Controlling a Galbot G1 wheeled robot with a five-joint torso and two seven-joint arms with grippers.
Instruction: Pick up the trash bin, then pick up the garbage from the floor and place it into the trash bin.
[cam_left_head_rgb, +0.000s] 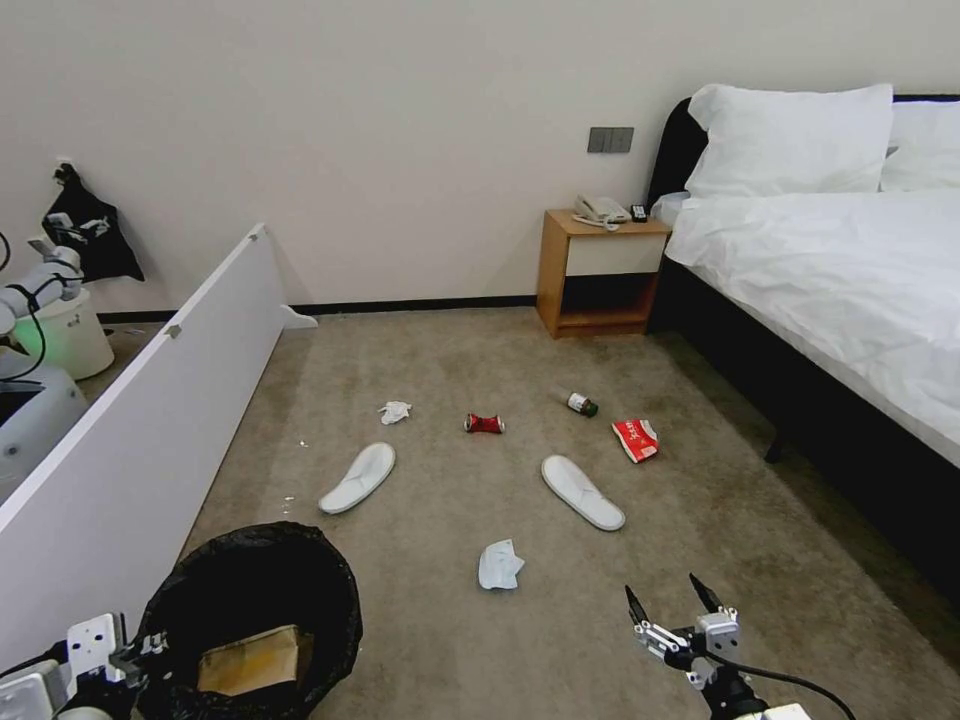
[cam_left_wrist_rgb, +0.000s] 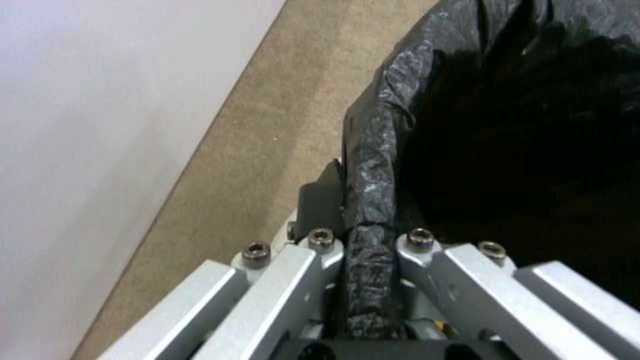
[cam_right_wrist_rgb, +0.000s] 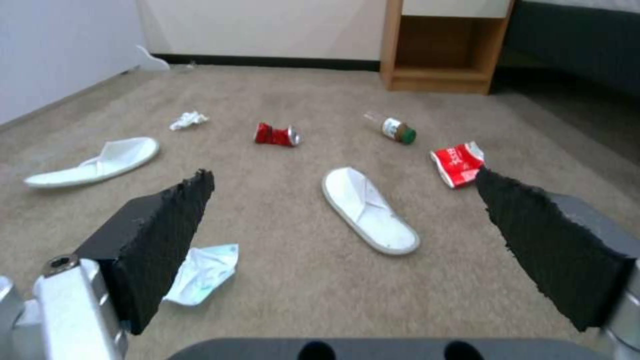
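**Bin gripped at rim; litter spread on carpet**

Hidden or cut off: The trash bin (cam_left_head_rgb: 262, 600) sits at the lower left of the head view, its near edge cut by the frame. The black bag covers the rim and walls, so no white body can be made out. A brown cardboard piece (cam_left_head_rgb: 250, 660) lies inside; the rest of the interior is dark. In the left wrist view the bin's inside reads as plain black, with no contents discernible. The left arm itself is mostly out of frame.

Left arm: The left gripper (cam_left_wrist_rgb: 369, 280) is low at the robot's left, pinching the bagged rim of the bin; one finger stands outside the wall, the other inside, with the crinkled bag squeezed between them. A white panel (cam_left_head_rgb: 150, 410) runs just beside the bin.

Right arm: The right gripper (cam_left_head_rgb: 675, 600) hangs low at the robot's right above bare carpet (cam_left_head_rgb: 760, 560), fingers spread wide, nothing between them. It points forward toward the litter.

Litter on the carpet, all apart from one another:
- Near tissue (cam_left_head_rgb: 499, 564), closest to the right gripper.
- Right slipper (cam_left_head_rgb: 582, 492) and left slipper (cam_left_head_rgb: 358, 477), sole down.
- Red can (cam_left_head_rgb: 484, 424), crushed, between the slippers and farther off.
- Small tissue (cam_left_head_rgb: 395, 411), left of the can.
- Bottle (cam_left_head_rgb: 579, 402), lying on its side.
- Red packet (cam_left_head_rgb: 636, 439), near the bottle.
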